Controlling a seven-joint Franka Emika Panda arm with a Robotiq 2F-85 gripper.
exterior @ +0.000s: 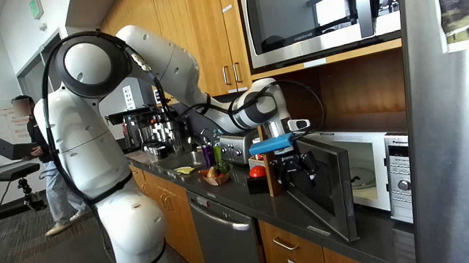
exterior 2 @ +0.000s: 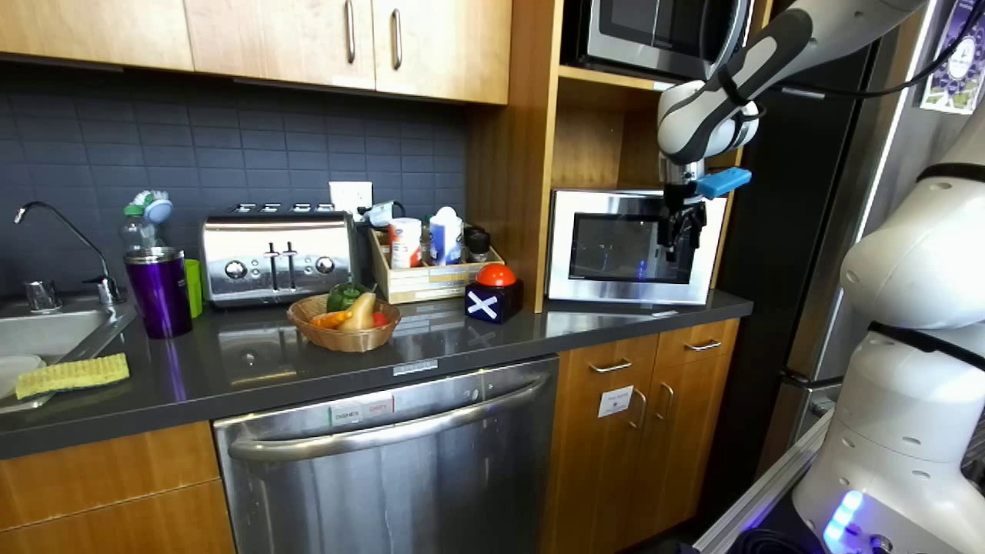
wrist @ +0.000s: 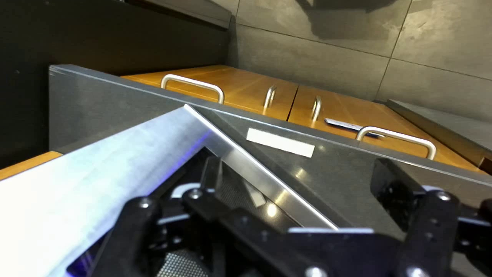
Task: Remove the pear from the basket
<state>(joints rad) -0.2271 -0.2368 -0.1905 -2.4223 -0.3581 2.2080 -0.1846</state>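
One pear (exterior 2: 358, 312) in the basket (exterior 2: 346, 341), jaws wide apart by the microwave (exterior: 403, 198)

Leftmost in an exterior view is the sink (exterior 2: 58, 335), a yellow sponge (exterior 2: 73, 375) by its near edge. Next, on the dark counter (exterior 2: 200, 385), stands a purple cup (exterior 2: 158, 296), with a green cup (exterior 2: 192, 286) just behind it to the right. The toaster (exterior 2: 281, 258) follows, set back near the tiles (exterior 2: 254, 131).

In front of the toaster's right end sits the basket. The pear lies on top of its load, tilted, neck up (an orange piece (exterior 2: 331, 318) to its left, a red piece (exterior 2: 380, 318) to its right, a green pepper (exterior 2: 344, 297) just behind).

Further right, a crate (exterior 2: 431, 283) holds jars (exterior 2: 404, 242), their labels too small to read. Before it, near the wood panel (exterior 2: 531, 215), a black box (exterior 2: 483, 304) bears a red button (exterior 2: 496, 275).

Past the panel is the microwave, its door (exterior: 347, 193) standing open. The gripper (exterior: 296, 179) hangs fingers down near the door's face, well apart from the basket; whether it touches the door I cannot tell. In the wrist view its fingers (wrist: 396, 188) are spread wide, with the door's edge and the counter showing between them.

Rightmost, the arm (exterior 2: 885, 392) rises from its base, the fridge (exterior 2: 896, 169) behind it.
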